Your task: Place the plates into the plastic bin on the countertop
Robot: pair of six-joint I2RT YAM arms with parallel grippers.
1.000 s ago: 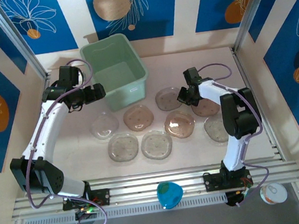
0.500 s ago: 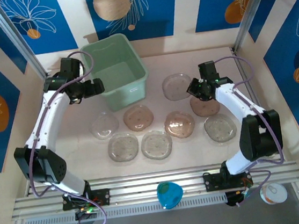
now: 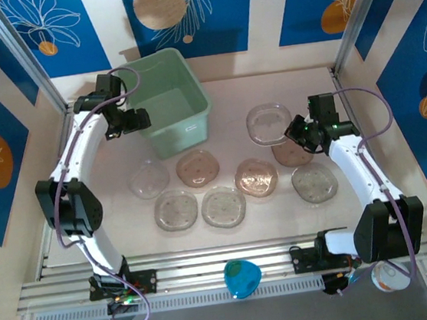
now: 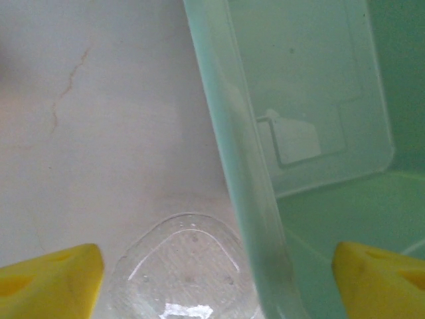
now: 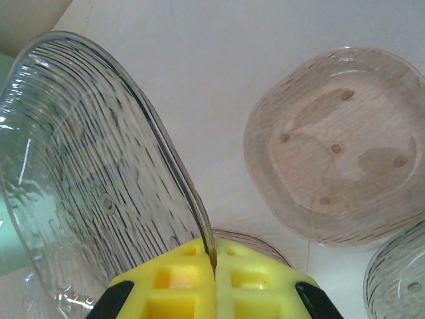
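The right tool is pinched tight on the rim of a clear plate, which it holds up off the worktop, tilted. In the right wrist view its yellow fingers meet on that rim at the bottom edge; the tool is cut off below them, and the ribbed clear plate runs out of frame on the left. Behind the fingers only a thin arc of another plate's rim shows. Beyond it a pinkish-brown plate lies flat, clipped at the right edge, and a sliver of a clear one sits in the corner.

The left tool is spread wide across the left wall of the plastic bin. In the left wrist view only the two yellow fingertips show, one over the worktop and the other over the bin's inside, with the wall of the bin between them. Whether either finger touches it is not clear. A pale tag shape shows blurred through the plastic. A clear plate lies just beside the wall, cut off below.

From above, six plates lie in the open on the worktop in front of the bin. A seventh plate is partly hidden under the right arm.
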